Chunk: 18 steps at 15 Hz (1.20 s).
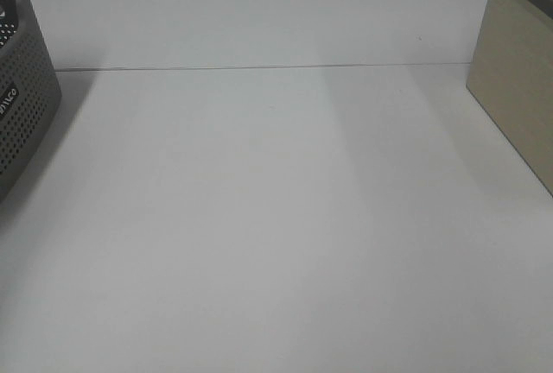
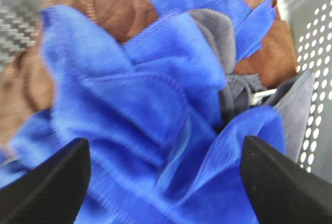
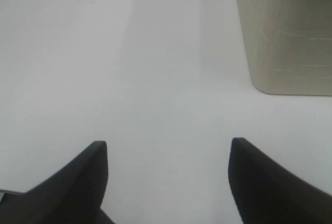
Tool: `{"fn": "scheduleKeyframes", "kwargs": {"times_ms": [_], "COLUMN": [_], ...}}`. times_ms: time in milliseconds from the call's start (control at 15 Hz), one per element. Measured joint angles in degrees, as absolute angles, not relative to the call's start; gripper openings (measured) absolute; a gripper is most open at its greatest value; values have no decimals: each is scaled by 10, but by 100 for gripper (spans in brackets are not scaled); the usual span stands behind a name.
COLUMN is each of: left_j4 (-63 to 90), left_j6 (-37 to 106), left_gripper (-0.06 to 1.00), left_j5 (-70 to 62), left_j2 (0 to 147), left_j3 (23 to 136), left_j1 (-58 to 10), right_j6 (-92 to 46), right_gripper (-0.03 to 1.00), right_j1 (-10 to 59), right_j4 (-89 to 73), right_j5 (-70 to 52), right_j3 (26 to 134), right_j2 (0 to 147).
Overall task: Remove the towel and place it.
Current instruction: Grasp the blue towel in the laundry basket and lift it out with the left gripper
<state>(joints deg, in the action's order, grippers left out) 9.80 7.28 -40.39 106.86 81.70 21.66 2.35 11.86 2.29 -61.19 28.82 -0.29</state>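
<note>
The towel (image 2: 155,105) is a royal-blue plush cloth, crumpled in a heap inside a grey perforated basket (image 2: 316,53). In the left wrist view my left gripper (image 2: 165,182) is open just over it, one black finger (image 2: 57,182) on each side of a raised blue fold. The towel does not show in the exterior high view, and neither gripper does. My right gripper (image 3: 167,154) is open and holds nothing above the bare white table (image 3: 129,68).
A brown cloth (image 2: 104,1) and a grey cloth (image 2: 220,32) lie tangled with the towel in the basket. The basket (image 1: 22,97) stands at the table's left edge. A beige bin (image 1: 518,79) stands at the right, and it also shows as the bin (image 3: 285,37) ahead of my right gripper.
</note>
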Motion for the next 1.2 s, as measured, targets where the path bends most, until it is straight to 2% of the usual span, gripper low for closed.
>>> {"fn": "scheduleKeyframes", "kwargs": {"times_ms": [533, 667, 867, 1067, 1133, 1200], "left_j4": [124, 124, 127, 135, 140, 146], "left_j6": [104, 106, 106, 106, 106, 106], "left_gripper": [77, 73, 48, 13, 4, 0], "left_j5": [-375, -378, -378, -377, -377, -377], "left_j2": [1105, 1117, 1118, 1118, 1118, 1118], "left_j3": [817, 817, 817, 817, 817, 817], "left_j1": [217, 217, 217, 217, 217, 217], "right_j6": [23, 23, 23, 23, 23, 23], "right_gripper": [66, 66, 66, 66, 66, 66], "right_j1": [119, 119, 119, 119, 119, 119], "right_j4": [23, 23, 23, 23, 23, 23], "right_j5": [-612, -612, -612, -612, -612, -612], "right_j3": [288, 288, 288, 288, 288, 288], "right_j2": [-3, -3, -3, -3, -3, -3]}}
